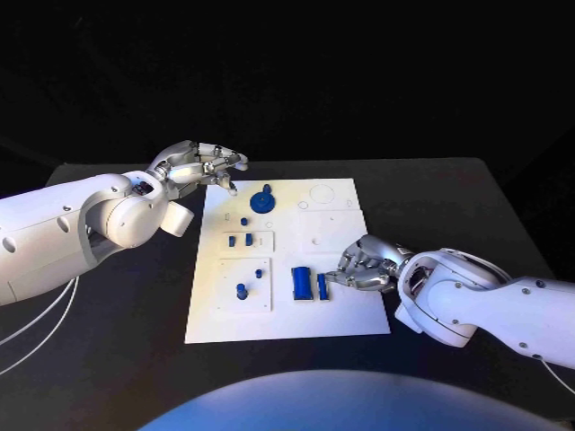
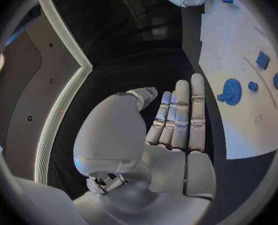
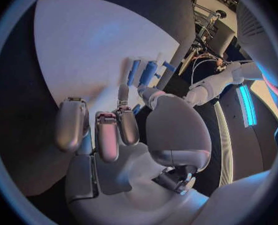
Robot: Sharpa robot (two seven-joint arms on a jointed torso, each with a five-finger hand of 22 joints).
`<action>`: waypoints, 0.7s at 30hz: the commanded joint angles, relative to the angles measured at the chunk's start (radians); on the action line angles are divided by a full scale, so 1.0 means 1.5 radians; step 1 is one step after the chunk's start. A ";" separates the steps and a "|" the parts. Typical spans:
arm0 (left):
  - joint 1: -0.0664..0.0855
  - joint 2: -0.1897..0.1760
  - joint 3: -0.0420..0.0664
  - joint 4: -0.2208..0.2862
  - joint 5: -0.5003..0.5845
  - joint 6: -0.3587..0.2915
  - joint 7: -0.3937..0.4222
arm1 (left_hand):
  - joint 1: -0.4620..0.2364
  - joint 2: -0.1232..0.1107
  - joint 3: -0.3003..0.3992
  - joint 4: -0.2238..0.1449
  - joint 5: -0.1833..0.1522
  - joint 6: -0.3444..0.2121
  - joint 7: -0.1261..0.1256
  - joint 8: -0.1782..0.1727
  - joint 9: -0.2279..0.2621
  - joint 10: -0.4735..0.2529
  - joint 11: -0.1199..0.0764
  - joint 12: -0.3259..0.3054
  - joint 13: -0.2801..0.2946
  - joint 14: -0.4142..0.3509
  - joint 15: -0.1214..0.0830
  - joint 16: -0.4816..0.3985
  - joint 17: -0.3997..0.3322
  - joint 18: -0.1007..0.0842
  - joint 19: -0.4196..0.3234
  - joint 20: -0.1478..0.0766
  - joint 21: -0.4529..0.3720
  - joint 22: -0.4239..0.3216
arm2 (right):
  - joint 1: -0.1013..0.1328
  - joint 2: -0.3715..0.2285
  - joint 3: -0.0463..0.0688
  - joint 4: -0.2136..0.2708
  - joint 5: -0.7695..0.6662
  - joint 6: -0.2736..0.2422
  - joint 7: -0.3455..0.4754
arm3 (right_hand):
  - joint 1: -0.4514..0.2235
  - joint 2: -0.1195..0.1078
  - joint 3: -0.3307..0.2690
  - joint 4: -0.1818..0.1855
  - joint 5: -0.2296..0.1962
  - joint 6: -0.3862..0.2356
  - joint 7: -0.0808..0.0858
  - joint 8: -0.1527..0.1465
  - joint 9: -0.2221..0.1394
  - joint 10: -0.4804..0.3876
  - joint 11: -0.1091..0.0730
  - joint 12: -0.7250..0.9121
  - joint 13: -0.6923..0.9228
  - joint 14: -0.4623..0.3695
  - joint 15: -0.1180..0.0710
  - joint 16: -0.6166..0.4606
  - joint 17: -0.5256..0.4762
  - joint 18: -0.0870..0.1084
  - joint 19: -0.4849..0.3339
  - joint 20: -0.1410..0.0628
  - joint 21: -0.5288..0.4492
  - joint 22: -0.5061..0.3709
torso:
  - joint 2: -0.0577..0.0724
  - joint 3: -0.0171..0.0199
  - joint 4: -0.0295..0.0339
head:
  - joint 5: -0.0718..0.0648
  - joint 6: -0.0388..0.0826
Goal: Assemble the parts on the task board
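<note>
- Head view: left hand (image 1: 199, 164) hovers at the task board's (image 1: 346, 319) eleven o'clock corner, fingers partly curled, holding nothing.
- Right hand (image 1: 366, 266), fingers curled, empty, sits beside two blue blocks (image 1: 310, 285).

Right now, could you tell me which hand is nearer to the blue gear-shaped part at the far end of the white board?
Left. The left hand hovers beside the gear, apart from it; the right hand is at the board's near end.

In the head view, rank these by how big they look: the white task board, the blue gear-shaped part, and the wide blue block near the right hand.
1. Task board, by far the largest.
2. Wide blue block.
3. Blue gear-shaped part, which looks only slightly smaller than the block, so that order is unsure.
</note>
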 commanded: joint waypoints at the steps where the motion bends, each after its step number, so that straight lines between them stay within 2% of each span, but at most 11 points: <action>1: 0.000 0.003 0.000 0.000 0.023 -0.035 0.072 | -0.001 0.005 0.003 0.001 0.003 -0.001 0.003 0.008 0.002 0.012 -0.004 0.014 0.001 0.002 -0.001 0.007 0.000 0.010 0.009 -0.002 -0.001 -0.001 | 0.015 -0.007 0.001 -0.007 0.096 -0.047 0.183 | 0.035 0.004 -0.002 -0.019 0.002 -0.027 0.008 -0.006 0.002 -0.027 0.009 -0.071 0.028 0.035 0.008 -0.040 0.019 0.024 -0.043 0.006 -0.130 0.076 | -0.006 -0.0024 -0.0033 | 0.000 0.000; 3: 0.000 0.004 0.000 -0.002 0.041 -0.052 0.099 | 0.006 -0.007 0.002 -0.009 0.001 -0.001 0.000 0.010 0.002 0.024 -0.008 0.020 0.001 0.006 -0.004 0.006 -0.001 0.010 0.013 -0.004 0.000 0.000 | 0.025 -0.007 0.001 -0.021 0.143 -0.056 0.240 | 0.053 0.003 -0.003 -0.030 0.003 -0.046 0.016 -0.011 0.003 -0.055 0.015 -0.120 -0.003 0.024 0.014 -0.068 -0.023 0.034 -0.068 0.012 -0.207 0.055 | -0.009 -0.0047 -0.0053 | -0.001 0.000; 5: -0.001 0.005 0.000 -0.005 0.058 -0.065 0.121 | 0.007 -0.015 -0.001 -0.014 -0.001 -0.001 0.000 0.011 0.002 0.028 -0.009 0.021 0.000 0.006 -0.005 0.005 -0.001 0.009 0.014 -0.006 0.000 0.000 | 0.034 -0.004 0.002 -0.040 0.211 -0.063 0.292 | 0.079 0.010 0.003 -0.044 0.003 -0.079 0.031 -0.025 -0.001 -0.135 0.029 -0.261 -0.095 -0.015 0.025 -0.151 -0.135 0.060 -0.132 0.022 -0.394 -0.003 | -0.014 -0.0068 -0.0075 | -0.001 0.000; 6: -0.001 0.005 0.000 -0.006 0.064 -0.068 0.127 | 0.007 -0.019 -0.005 -0.016 -0.003 -0.001 -0.001 0.012 0.002 0.030 -0.009 0.021 0.000 0.005 -0.005 0.004 -0.002 0.009 0.013 -0.006 -0.001 -0.001 | 0.038 -0.002 0.002 -0.048 0.242 -0.063 0.312 | 0.084 0.013 0.005 -0.047 0.003 -0.083 0.033 -0.027 -0.001 -0.147 0.033 -0.285 -0.113 -0.023 0.029 -0.170 -0.156 0.064 -0.142 0.025 -0.428 -0.017 | -0.016 -0.0080 -0.0086 | 0.001 0.000; 7: -0.003 0.006 0.000 -0.007 0.071 -0.073 0.135 | 0.006 -0.021 -0.006 -0.016 -0.004 -0.001 -0.001 0.012 0.003 0.030 -0.009 0.021 -0.001 0.004 -0.005 0.003 -0.002 0.009 0.013 -0.006 -0.002 -0.001 | 0.042 0.000 0.003 -0.061 0.287 -0.063 0.340 | 0.104 0.023 0.025 -0.061 0.004 -0.105 0.046 -0.044 -0.007 -0.228 0.042 -0.434 -0.219 -0.063 0.037 -0.265 -0.262 0.074 -0.178 0.034 -0.526 -0.061 | -0.018 -0.0092 -0.0090 | 0.001 0.000; 10: -0.008 0.008 0.000 -0.008 0.085 -0.085 0.148 | 0.003 -0.028 -0.016 -0.018 -0.007 0.000 -0.001 0.013 0.003 0.033 -0.009 0.020 -0.002 0.000 -0.005 0.000 -0.003 0.008 0.009 -0.006 -0.005 -0.003 | 0.050 0.012 0.006 -0.101 0.373 -0.062 0.392 | 0.108 0.021 0.046 -0.075 0.003 -0.120 0.059 -0.068 -0.017 -0.249 0.054 -0.482 -0.274 -0.117 0.049 -0.427 -0.413 0.075 -0.190 0.046 -0.575 -0.109 | -0.022 -0.0115 -0.0100 | 0.000 0.001; 15: -0.015 0.017 0.000 -0.014 0.126 -0.126 0.168 | 0.012 -0.025 -0.032 -0.023 -0.011 0.004 -0.001 0.019 0.002 0.044 -0.006 0.009 -0.015 -0.058 0.005 -0.081 -0.036 0.006 -0.041 0.004 -0.071 -0.038 | 0.061 0.052 0.009 -0.209 0.486 -0.048 0.473 | 0.108 0.011 0.083 -0.092 0.003 -0.134 0.090 -0.125 -0.050 -0.326 0.088 -0.594 -0.396 -0.194 0.083 -0.572 -0.455 0.069 -0.249 0.077 -0.670 -0.200 | -0.033 -0.0145 -0.0124 | 0.000 0.029; 18: -0.020 0.023 0.000 -0.020 0.138 -0.138 0.175 | 0.014 -0.023 -0.032 -0.024 -0.011 0.009 -0.003 0.024 0.003 0.055 -0.007 0.004 -0.021 -0.060 0.007 -0.123 -0.053 0.007 -0.056 0.010 -0.107 -0.060 | 0.063 0.067 0.011 -0.249 0.537 -0.038 0.500 | 0.106 0.006 0.092 -0.096 0.001 -0.129 0.100 -0.147 -0.066 -0.329 0.100 -0.649 -0.480 -0.228 0.098 -0.639 -0.473 0.072 -0.275 0.093 -0.711 -0.246 | -0.038 -0.0144 -0.0114 | -0.002 0.050; 19: -0.023 0.026 0.001 -0.024 0.143 -0.141 0.178 | 0.015 -0.023 -0.032 -0.024 -0.011 0.011 -0.004 0.028 0.003 0.062 -0.006 -0.009 -0.031 -0.049 0.008 -0.168 -0.068 0.007 -0.059 0.016 -0.143 -0.083 | 0.063 0.074 0.012 -0.265 0.560 -0.034 0.512 | 0.106 0.003 0.097 -0.099 0.001 -0.126 0.105 -0.158 -0.074 -0.338 0.111 -0.678 -0.523 -0.268 0.113 -0.686 -0.495 0.068 -0.308 0.105 -0.720 -0.274 | -0.039 -0.0142 -0.0105 | -0.003 0.058; 20: -0.025 0.029 0.001 -0.027 0.146 -0.142 0.181 | 0.016 -0.023 -0.030 -0.023 -0.011 0.012 -0.004 0.029 0.003 0.066 -0.006 -0.016 -0.035 -0.050 0.011 -0.190 -0.074 0.007 -0.065 0.019 -0.160 -0.093 | 0.064 0.078 0.012 -0.276 0.578 -0.030 0.521 | 0.104 0.003 0.097 -0.099 0.002 -0.122 0.107 -0.165 -0.078 -0.334 0.113 -0.691 -0.550 -0.276 0.117 -0.708 -0.506 0.070 -0.322 0.112 -0.720 -0.293 | -0.041 -0.0138 -0.0088 | -0.005 0.061; 21: -0.027 0.033 0.001 -0.031 0.150 -0.142 0.184 | 0.016 -0.024 -0.027 -0.021 -0.011 0.014 -0.005 0.032 0.004 0.075 -0.005 -0.030 -0.044 -0.052 0.013 -0.232 -0.085 0.007 -0.070 0.025 -0.190 -0.112 | 0.064 0.085 0.013 -0.289 0.599 -0.025 0.531 | 0.102 -0.001 0.093 -0.100 0.001 -0.117 0.108 -0.171 -0.083 -0.329 0.114 -0.700 -0.574 -0.279 0.120 -0.725 -0.516 0.072 -0.331 0.117 -0.720 -0.312 | -0.043 -0.0133 -0.0072 | -0.005 0.069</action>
